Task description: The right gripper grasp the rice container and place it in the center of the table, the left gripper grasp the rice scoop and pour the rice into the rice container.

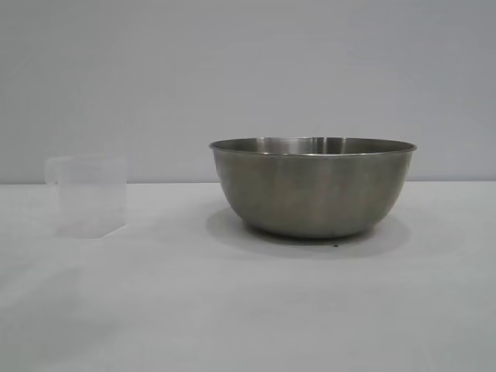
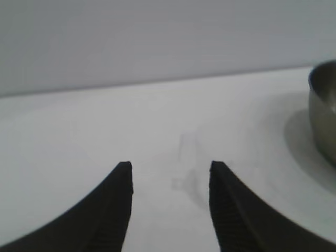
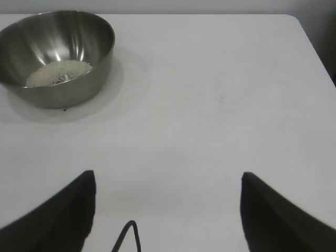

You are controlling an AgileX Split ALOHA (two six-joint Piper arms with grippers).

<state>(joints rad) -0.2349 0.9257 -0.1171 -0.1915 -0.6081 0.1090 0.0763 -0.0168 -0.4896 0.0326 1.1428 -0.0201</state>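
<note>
The rice container (image 1: 312, 186), a large steel bowl, stands on the white table (image 1: 232, 310) a little right of the middle. In the right wrist view the rice container (image 3: 58, 52) holds a heap of rice (image 3: 58, 73) on its bottom. The rice scoop (image 1: 89, 194), a translucent plastic cup, stands upright on the table at the left and looks empty. My left gripper (image 2: 168, 165) is open with nothing between its fingers; a faint outline of the scoop (image 2: 186, 176) shows just beyond its tips, and the bowl (image 2: 324, 105) is off to one side. My right gripper (image 3: 168, 176) is open over bare table, well back from the bowl.
Neither arm shows in the exterior view. A thin black cable loop (image 3: 128, 236) hangs between the right fingers. The table's far edge and corner (image 3: 294, 18) show beyond the bowl in the right wrist view.
</note>
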